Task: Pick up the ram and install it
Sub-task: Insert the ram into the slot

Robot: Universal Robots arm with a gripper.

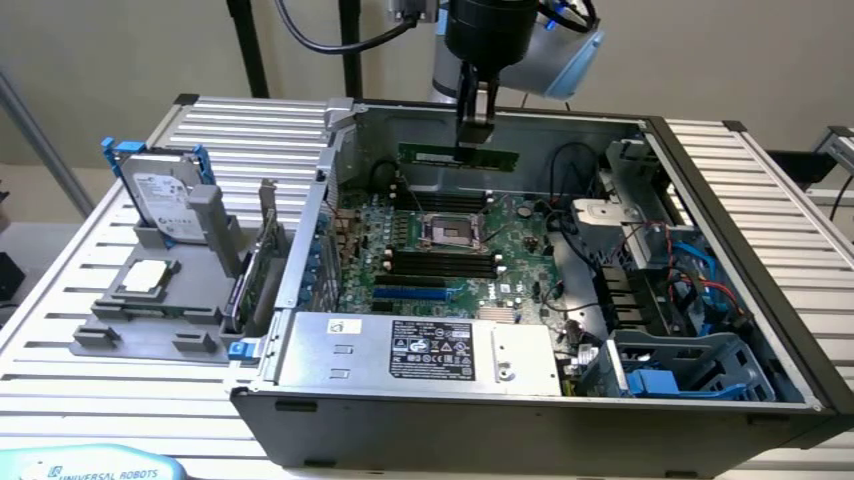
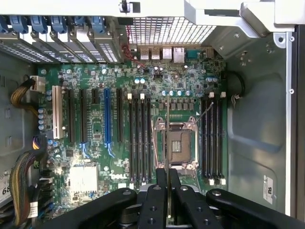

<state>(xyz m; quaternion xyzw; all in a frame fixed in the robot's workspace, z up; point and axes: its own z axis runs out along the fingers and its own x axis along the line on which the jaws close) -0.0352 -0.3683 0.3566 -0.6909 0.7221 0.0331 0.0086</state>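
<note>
My gripper point(image 1: 474, 135) hangs over the open computer case point(image 1: 747, 250), shut on the ram point(image 1: 458, 156), a thin green stick held level above the far part of the motherboard point(image 1: 441, 240). In the wrist view the ram point(image 2: 167, 124) appears edge-on as a thin line between the two black fingers point(image 2: 161, 183), running across the CPU socket point(image 2: 181, 145). Empty black memory slots point(image 2: 140, 138) lie on one side of the socket and more slots point(image 2: 212, 138) on the other. The ram is well above the board and touches no slot.
On the grey fixture at the exterior view's left stand a silver hard drive with blue rails point(image 1: 167, 195), an upright dark card point(image 1: 260, 265) and a processor point(image 1: 144, 278). Inside the case are the power supply point(image 1: 427, 350), a blue drive cage point(image 1: 681, 370) and loose cables point(image 1: 667, 270).
</note>
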